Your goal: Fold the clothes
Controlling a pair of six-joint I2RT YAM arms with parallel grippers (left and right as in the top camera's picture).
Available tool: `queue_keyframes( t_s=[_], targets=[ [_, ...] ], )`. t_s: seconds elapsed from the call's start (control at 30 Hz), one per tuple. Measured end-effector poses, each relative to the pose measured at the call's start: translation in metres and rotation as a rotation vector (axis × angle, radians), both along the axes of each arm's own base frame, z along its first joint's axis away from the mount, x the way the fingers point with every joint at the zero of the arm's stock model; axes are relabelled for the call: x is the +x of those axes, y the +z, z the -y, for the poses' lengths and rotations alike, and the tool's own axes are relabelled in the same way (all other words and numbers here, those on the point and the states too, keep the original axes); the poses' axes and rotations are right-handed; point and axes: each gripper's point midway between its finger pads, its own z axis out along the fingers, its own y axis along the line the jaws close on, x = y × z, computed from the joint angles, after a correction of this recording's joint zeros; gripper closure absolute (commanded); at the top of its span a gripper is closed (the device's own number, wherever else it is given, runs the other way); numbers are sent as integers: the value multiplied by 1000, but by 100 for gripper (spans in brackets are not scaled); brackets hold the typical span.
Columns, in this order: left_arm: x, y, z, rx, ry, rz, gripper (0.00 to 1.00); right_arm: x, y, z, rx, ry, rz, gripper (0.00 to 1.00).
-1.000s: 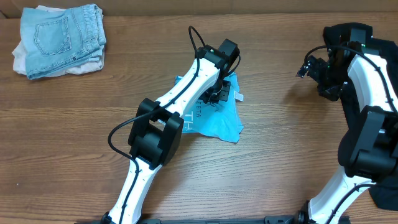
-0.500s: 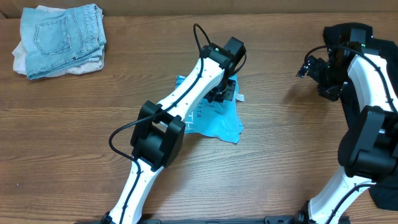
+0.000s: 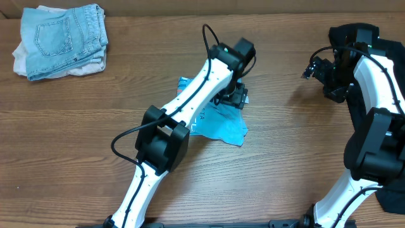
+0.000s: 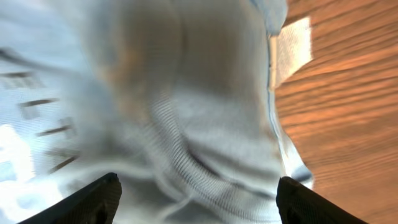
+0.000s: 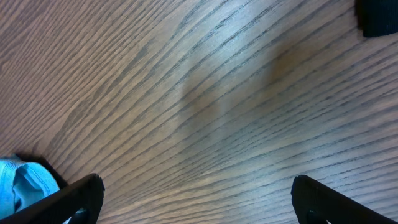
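Left gripper (image 3: 231,95) hangs low over the crumpled light sky-blue cotton T-shirt (image 3: 221,124). Its two black fingers (image 4: 99,198) stand wide apart and pinch nothing. The wrist view is blurred, but it shows soft, ribbed knit fabric bunched in rounded folds just below the jaws. A small white woven label (image 4: 292,51) lies flat on the wood at the shirt's edge.

That shirt sits near the middle of the brown wood-grain table (image 3: 285,158). It is a rumpled, roughly four-sided bundle, with a few white letters showing beside the arm.

The right gripper (image 3: 316,67) is well apart from it on the right side. Its jaws are spread fully over bare wood, whose long, fine grain lines fill the right wrist view. A scrap of the blue cloth shows in that view's lower left corner.

Dark, limp fabric, apparently the black shirt (image 3: 391,201), lies at the table's right edge, largely hidden by the right arm.

At the far left corner rests one folded pair of faded light-blue denim jeans (image 3: 63,35), back pocket up, on a pale cream garment (image 3: 88,65).

Counted: two arms, two grippers, one blue shirt, one black cloth, one pair of jeans, one cream piece.
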Motion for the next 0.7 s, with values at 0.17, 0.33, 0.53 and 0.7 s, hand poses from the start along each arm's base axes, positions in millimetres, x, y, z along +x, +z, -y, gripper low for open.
queue_keyframes(
  t_s=[0.17, 0.33, 0.53, 0.7],
  targets=[
    [33, 57, -7, -83, 37, 119, 0, 0, 0, 0, 0, 0, 0, 0],
    [60, 84, -37, -114, 100, 185, 0, 0, 0, 0, 0, 0, 0, 0],
    [76, 73, -128, -82, 273, 86, 0, 0, 0, 0, 0, 0, 0, 0],
    [66, 51, -208, -159, 432, -101, 0, 0, 0, 0, 0, 0, 0, 0]
  ],
)
